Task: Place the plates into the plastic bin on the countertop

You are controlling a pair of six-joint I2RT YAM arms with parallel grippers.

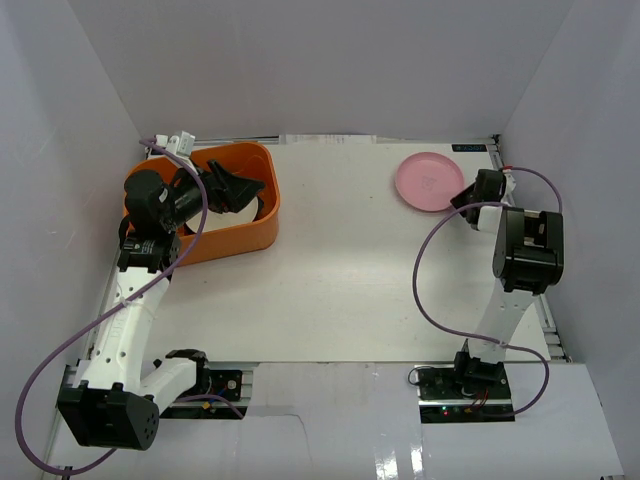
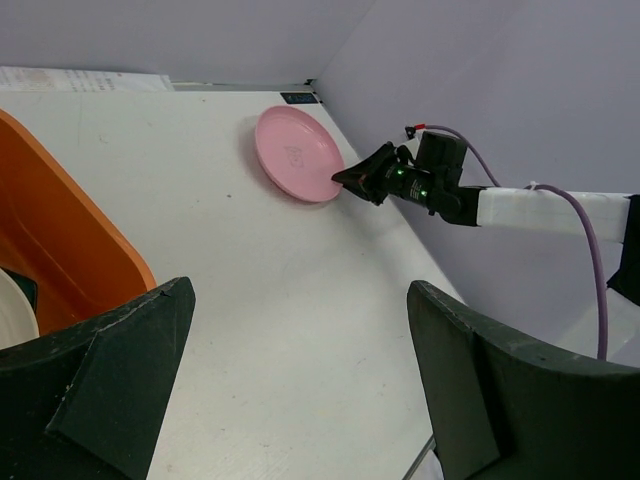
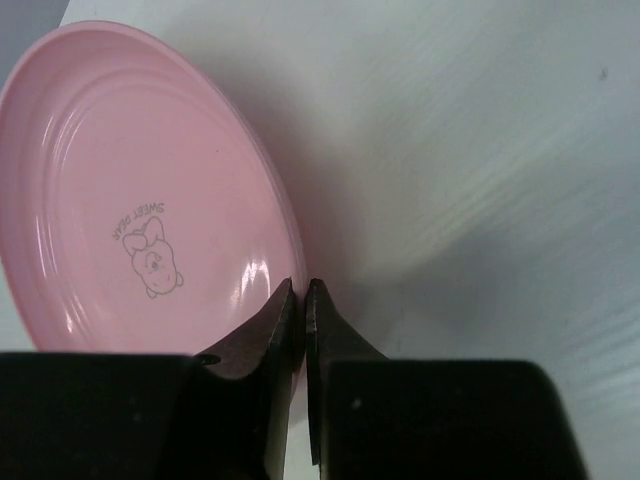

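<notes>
A pink round plate (image 1: 428, 181) with a small bear print lies at the back right of the white countertop (image 1: 340, 270). My right gripper (image 1: 462, 201) is shut on its near rim; in the right wrist view the fingertips (image 3: 302, 292) pinch the plate's (image 3: 130, 200) edge. The orange plastic bin (image 1: 240, 232) stands at the back left. My left gripper (image 1: 240, 188) hangs over it, open and empty. A cream plate (image 1: 246, 208) shows inside the bin. The left wrist view shows the bin wall (image 2: 70, 235), the cream plate's edge (image 2: 10, 315), the pink plate (image 2: 297, 153) and the right gripper (image 2: 345, 178). Other plates are hidden.
White walls close in the back (image 1: 320, 70), left and right sides. A purple cable (image 1: 430, 270) loops from the right arm over the countertop. The arm bases sit at the near edge.
</notes>
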